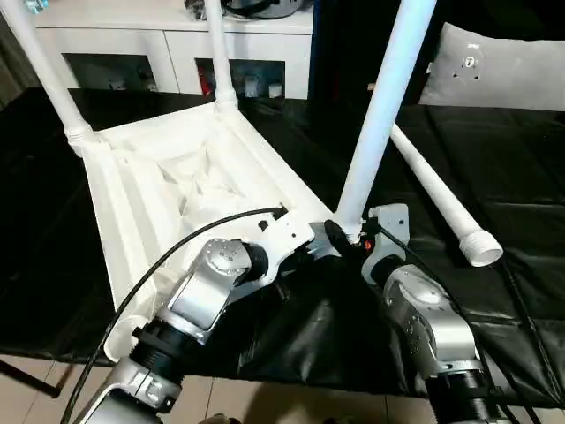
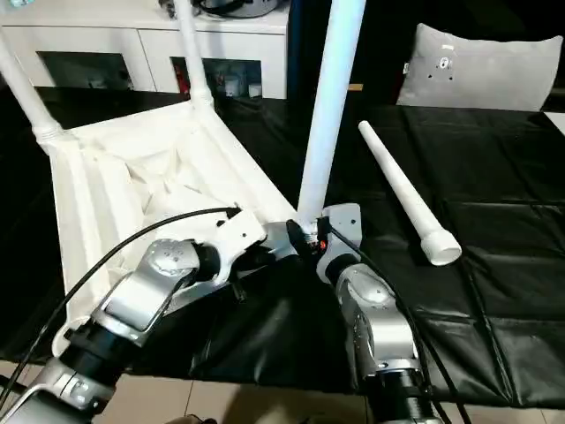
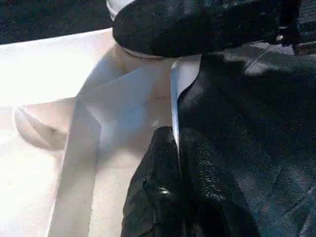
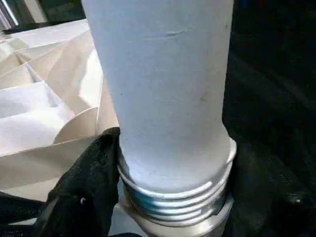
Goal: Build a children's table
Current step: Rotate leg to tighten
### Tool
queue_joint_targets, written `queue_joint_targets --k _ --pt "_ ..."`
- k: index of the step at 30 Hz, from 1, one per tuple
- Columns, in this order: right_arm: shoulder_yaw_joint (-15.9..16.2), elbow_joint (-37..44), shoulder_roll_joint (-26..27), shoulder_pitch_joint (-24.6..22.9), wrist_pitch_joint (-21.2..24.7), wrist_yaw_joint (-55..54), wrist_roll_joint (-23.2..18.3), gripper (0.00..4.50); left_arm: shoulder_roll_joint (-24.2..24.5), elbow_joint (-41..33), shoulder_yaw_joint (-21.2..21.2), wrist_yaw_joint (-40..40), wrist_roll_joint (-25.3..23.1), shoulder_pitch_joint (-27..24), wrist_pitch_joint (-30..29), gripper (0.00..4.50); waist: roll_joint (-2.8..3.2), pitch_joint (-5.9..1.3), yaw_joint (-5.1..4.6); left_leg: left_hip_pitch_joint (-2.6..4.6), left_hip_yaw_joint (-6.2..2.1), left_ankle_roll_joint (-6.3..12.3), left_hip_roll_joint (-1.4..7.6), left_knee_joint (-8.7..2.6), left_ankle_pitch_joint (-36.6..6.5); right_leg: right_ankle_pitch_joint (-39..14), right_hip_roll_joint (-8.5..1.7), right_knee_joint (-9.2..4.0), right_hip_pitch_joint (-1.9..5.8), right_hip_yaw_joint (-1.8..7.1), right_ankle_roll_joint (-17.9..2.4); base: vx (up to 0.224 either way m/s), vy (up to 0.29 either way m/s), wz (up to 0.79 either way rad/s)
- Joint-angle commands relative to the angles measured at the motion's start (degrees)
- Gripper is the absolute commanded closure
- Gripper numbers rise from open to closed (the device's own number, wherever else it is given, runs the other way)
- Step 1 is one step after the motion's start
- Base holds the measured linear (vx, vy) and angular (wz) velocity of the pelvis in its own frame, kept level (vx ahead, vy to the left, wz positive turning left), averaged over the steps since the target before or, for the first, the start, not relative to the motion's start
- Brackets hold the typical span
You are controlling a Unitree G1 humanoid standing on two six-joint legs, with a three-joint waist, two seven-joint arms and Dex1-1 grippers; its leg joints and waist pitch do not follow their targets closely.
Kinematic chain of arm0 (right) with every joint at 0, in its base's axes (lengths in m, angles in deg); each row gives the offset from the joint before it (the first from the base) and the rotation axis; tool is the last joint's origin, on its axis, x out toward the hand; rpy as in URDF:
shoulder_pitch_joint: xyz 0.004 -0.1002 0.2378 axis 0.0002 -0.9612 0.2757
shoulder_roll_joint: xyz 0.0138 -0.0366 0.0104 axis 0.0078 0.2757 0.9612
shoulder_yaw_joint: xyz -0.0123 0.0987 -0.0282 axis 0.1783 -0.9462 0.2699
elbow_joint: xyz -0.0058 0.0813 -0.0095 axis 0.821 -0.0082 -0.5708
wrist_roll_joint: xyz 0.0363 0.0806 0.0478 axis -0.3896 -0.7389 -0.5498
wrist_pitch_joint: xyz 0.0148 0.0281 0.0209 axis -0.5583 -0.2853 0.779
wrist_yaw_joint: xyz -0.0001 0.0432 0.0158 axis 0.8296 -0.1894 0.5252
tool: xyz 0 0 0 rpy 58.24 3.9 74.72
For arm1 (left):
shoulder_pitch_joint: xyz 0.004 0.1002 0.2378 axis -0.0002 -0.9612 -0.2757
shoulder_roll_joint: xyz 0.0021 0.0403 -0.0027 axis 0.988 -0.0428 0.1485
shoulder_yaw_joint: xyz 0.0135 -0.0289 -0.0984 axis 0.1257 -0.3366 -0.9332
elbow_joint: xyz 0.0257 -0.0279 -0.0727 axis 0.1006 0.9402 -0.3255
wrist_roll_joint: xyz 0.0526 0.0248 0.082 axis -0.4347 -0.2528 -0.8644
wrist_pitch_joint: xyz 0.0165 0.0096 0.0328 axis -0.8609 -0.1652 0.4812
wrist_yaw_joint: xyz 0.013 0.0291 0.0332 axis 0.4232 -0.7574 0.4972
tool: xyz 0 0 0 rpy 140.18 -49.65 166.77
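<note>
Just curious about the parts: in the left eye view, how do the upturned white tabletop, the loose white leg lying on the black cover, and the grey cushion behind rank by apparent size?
1. White ribbed plastic tabletop
2. Loose white tapering leg
3. Grey cushion, partly cut off and farther away, so this place is unsure.

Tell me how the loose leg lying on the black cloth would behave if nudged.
The loose leg is round and smooth, so it would probably roll. Because it tapers, it would likely curve toward its thin end rather than run straight. It looks like hollow plastic with an open threaded end, so probably light and stiff.

black cloth [image 1: 494,168], white cabinets [image 1: 177,44], grey pillow [image 1: 494,71]
</note>
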Motion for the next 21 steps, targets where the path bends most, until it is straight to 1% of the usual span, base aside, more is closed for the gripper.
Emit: queue_joint_targets --k 1,2,3,5,6,7,8,9,10,11,12,13,14,15,16,17,18,19,20,21 --pt "2.7 -2.0 2.0 -1.6 1.9 1.5 -0.4 0.92 0.0 -0.9 1.8 0.2 -0.5 2.6 4.1 4.50 0.43 -3.89 0.05 0.65 -1.32 2.20 2.71 -4.15 -12.0 -10.6 -4.29 -4.90 2.57 2.58 -11.5 0.000 0.000 0.00" --pt "2.6 -1.8 1.7 -1.7 1.6 1.7 -0.4 0.83 0.6 -0.4 1.7 0.5 -0.6 2.6 4.7 4.50 0.32 -3.91 -0.05 0.67 -1.29 2.24 2.69 -4.16 -12.4 -10.7 -4.21 -4.94 2.57 2.55 -11.5 0.000 0.000 0.00" --pt "2.5 -1.4 0.7 -1.9 0.3 2.6 -0.5 0.83 1.7 0.8 1.6 0.9 -0.8 2.6 6.2 4.50 0.52 -4.00 0.01 0.70 -1.36 2.12 2.72 -4.14 -12.5 -10.6 -4.29 -4.87 2.66 2.54 -11.6 0.000 0.000 0.00" --pt "2.3 -0.9 0.0 -2.1 -0.2 3.3 -0.6 0.54 2.3 1.5 1.6 1.2 -0.8 2.6 7.4 4.50 0.54 -3.92 -0.04 0.71 -1.32 1.97 2.67 -4.17 -13.3 -11.3 -4.23 -5.06 2.63 2.49 -11.4 0.000 0.000 0.00" --pt "1.9 0.2 -1.5 -2.6 -1.3 5.3 -0.8 0.47 3.5 2.4 1.5 2.6 -0.7 2.3 9.3 4.50 0.56 -3.98 0.04 0.90 -1.34 1.79 2.79 -4.19 -14.0 -11.6 -4.23 -5.09 2.61 2.52 -11.4 0.000 0.000 0.00" --pt "1.9 0.5 -1.9 -2.7 -1.5 5.8 -0.9 0.43 3.8 2.5 1.5 3.0 -0.6 2.2 9.6 4.50 0.50 -3.95 0.13 0.86 -1.34 1.72 2.81 -4.23 -14.2 -12.0 -4.28 -5.05 2.70 2.54 -11.4 0.000 0.000 0.00" --pt "1.7 1.5 -4.0 -3.1 -2.9 8.1 -1.1 0.22 5.2 3.5 1.8 5.1 -0.2 2.0 13.0 4.50 0.48 -4.03 0.19 0.79 -1.36 1.80 2.78 -4.18 -14.1 -12.1 -4.34 -5.11 2.80 2.52 -11.3 0.000 0.000 0.00" --pt "1.6 2.0 -5.2 -3.3 -3.8 9.9 -1.5 0.22 5.9 3.8 2.0 6.3 0.0 1.9 14.0 4.50 0.47 -4.03 0.17 0.75 -1.31 1.82 2.76 -4.17 -14.1 -12.1 -4.31 -5.04 2.80 2.54 -11.3 0.000 0.000 0.00" --pt "1.6 2.4 -6.1 -3.5 -4.2 11.3 -2.0 0.10 6.5 4.0 2.2 7.0 0.0 1.8 14.8 4.50 0.50 -4.06 0.25 0.80 -1.32 1.88 2.84 -4.16 -14.0 -11.9 -4.36 -5.00 2.78 2.58 -11.3 0.000 0.000 0.00" --pt "1.5 2.8 -6.8 -3.6 -4.5 12.5 -2.4 0.03 7.0 4.2 2.4 7.6 0.1 1.8 15.5 4.50 0.22 -4.23 0.35 0.79 -1.24 2.27 2.85 -4.02 -13.5 -11.6 -4.40 -4.92 2.91 2.61 -11.4 0.000 0.000 0.00" --pt "1.5 4.1 -10.1 -4.2 -5.5 18.1 -3.6 0.03 8.8 5.2 2.8 10.5 0.7 1.7 18.2 4.50 0.38 -4.19 0.51 0.84 -1.22 2.36 2.92 -4.06 -13.2 -11.6 -4.39 -4.90 2.79 2.64 -11.5 0.000 0.000 0.00" --pt "1.5 4.1 -10.1 -4.2 -5.5 18.1 -3.6 0.03 8.8 5.2 2.8 10.5 0.7 1.7 18.2 4.50 0.10 -4.46 0.86 0.82 -1.23 2.87 2.96 -3.88 -12.5 -10.9 -4.48 -4.75 3.06 2.62 -11.4 0.000 0.000 0.00" --pt "1.8 5.0 -12.2 -4.5 -5.5 21.7 -4.4 0.03 10.0 6.1 3.3 12.4 1.1 1.8 20.4 4.50 0.26 -4.47 0.99 0.81 -1.18 3.29 2.94 -3.83 -11.4 -9.4 -4.40 -4.66 2.92 2.60 -11.9 0.000 0.000 0.00" --pt "1.9 5.6 -13.7 -4.6 -5.4 24.1 -5.0 0.03 10.9 6.5 3.4 14.1 1.6 1.8 21.7 4.50 0.21 -4.50 1.06 0.82 -1.17 3.45 2.98 -3.79 -11.3 -8.8 -4.33 -4.54 3.00 2.58 -12.0 0.000 0.000 0.00" --pt "2.1 6.1 -15.7 -4.6 -5.2 27.5 -6.0 0.03 12.0 6.8 3.6 16.6 2.5 1.8 23.0 4.50 -0.25 -4.55 1.07 0.73 -1.06 3.78 2.99 -3.77 -10.6 -7.9 -4.37 -4.40 3.11 2.60 -12.3 0.000 0.000 0.00" --pt "2.3 6.5 -17.4 -4.5 -5.1 30.5 -6.8 0.03 13.1 7.1 3.6 19.0 3.3 1.8 24.0 4.50 -0.08 -4.60 1.31 0.80 -1.13 4.15 3.01 -3.69 -10.4 -7.8 -4.53 -4.26 3.18 2.57 -12.6 0.000 0.000 0.00" --pt "2.5 6.5 -18.6 -4.1 -5.0 32.2 -7.2 0.03 13.9 7.1 3.8 21.1 3.9 1.7 24.6 4.50 -0.08 -4.56 1.29 0.78 -1.08 4.41 2.96 -3.67 -10.4 -8.0 -4.52 -4.34 3.17 2.55 -12.7 0.000 0.000 0.00" --pt "3.3 5.5 -20.5 -2.9 -6.4 34.3 -6.1 0.03 15.7 7.2 4.5 24.9 4.5 1.7 25.7 4.50 -0.22 -4.62 1.41 0.84 -1.03 4.53 3.02 -3.61 -10.0 -8.0 -4.58 -4.24 3.08 2.55 -13.1 0.000 0.000 0.00" --pt "3.5 5.3 -20.8 -2.8 -6.7 34.6 -5.9 0.03 15.9 7.2 4.5 25.4 4.6 1.7 25.9 4.50 -0.18 -4.60 1.37 0.75 -1.01 4.54 3.01 -3.62 -9.6 -7.9 -4.52 -4.17 3.09 2.51 -13.2 0.000 0.000 0.00" --pt "3.7 4.9 -21.2 -2.5 -7.1 35.0 -5.6 0.03 16.3 7.4 4.7 26.2 4.7 1.8 26.3 4.50 -0.09 -4.63 1.44 0.94 -0.94 4.52 3.06 -3.52 -9.9 -8.0 -4.55 -4.18 2.90 2.53 -13.4 0.000 0.000 0.00"
